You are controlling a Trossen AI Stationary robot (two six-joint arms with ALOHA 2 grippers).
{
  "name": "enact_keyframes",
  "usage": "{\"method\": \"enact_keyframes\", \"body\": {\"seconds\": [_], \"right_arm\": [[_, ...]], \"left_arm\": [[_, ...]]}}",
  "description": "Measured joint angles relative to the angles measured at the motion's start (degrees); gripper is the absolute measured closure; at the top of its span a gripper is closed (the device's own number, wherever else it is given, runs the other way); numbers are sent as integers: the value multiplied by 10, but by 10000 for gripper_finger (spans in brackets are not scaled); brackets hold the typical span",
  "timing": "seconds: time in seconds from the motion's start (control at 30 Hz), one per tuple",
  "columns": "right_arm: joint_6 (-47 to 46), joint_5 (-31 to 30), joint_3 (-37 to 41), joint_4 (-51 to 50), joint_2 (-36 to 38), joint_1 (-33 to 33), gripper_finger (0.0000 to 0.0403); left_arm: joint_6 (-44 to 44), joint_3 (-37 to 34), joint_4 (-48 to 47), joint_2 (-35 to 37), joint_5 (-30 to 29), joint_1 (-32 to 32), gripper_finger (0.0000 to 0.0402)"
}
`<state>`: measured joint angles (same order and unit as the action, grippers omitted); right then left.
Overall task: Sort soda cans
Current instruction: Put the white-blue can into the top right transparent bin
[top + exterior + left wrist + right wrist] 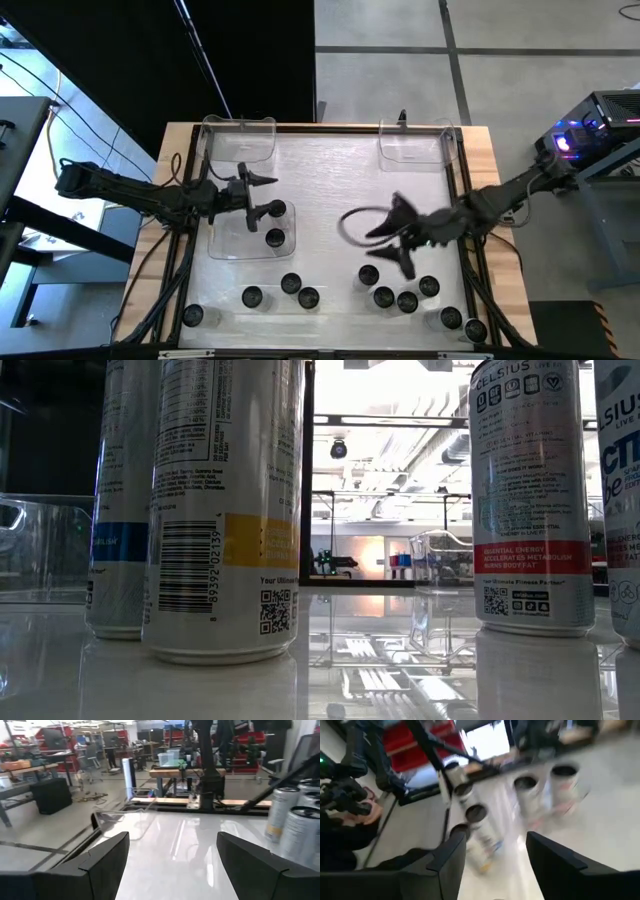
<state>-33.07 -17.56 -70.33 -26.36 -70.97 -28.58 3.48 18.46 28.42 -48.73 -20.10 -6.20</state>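
Observation:
Several soda cans with dark tops stand upright in a loose row along the table's near edge [383,296]. Two more soda cans [276,237] stand in a clear tray [228,240] at the left centre. My left gripper [266,196] hovers open over that tray's far side, beside the tray's farther can [277,210]; in the left wrist view nothing lies between its fingers [172,865]. My right gripper [385,240], blurred, hangs open above the table, just beyond the right group of cans [525,785], with nothing between its fingers [495,865]. The low view shows cans close up [220,510] and no gripper.
Two clear trays stand at the far edge, one at the left [238,140] and one at the right [415,145]. A wooden frame [480,200] rims the white table, and cables run along both sides. Bare table lies between the two arms at the centre.

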Motion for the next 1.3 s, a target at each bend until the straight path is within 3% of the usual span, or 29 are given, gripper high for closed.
{"method": "enact_keyframes", "body": {"seconds": [0.2, 0.37, 0.47, 0.57, 0.63, 0.83, 1.07, 1.3], "right_arm": [[-181, 38, -176, -137, -140, -47, 179], [-267, 98, -269, -180, -229, -61, 143], [-297, 169, -314, -227, -269, -56, 114], [-337, 279, -344, -267, -302, -46, 95], [-341, 314, -357, -277, -316, -44, 91], [-335, 300, -366, -359, -321, -46, 89], [-327, 189, -366, -492, -320, -77, 89], [-325, 104, -366, -515, -328, -87, 89]], "left_arm": [[11, 0, 3, 0, 0, -34, 108], [12, 0, 7, 0, 0, -46, 108], [13, 0, 14, 0, 0, -49, 108], [15, 0, 15, 0, 0, -49, 108], [19, 0, 15, 0, 0, -49, 108], [22, 0, 13, 0, 0, -49, 108], [22, 0, 0, 0, 0, -49, 108], [20, 0, -4, 0, 0, -49, 108]]}}
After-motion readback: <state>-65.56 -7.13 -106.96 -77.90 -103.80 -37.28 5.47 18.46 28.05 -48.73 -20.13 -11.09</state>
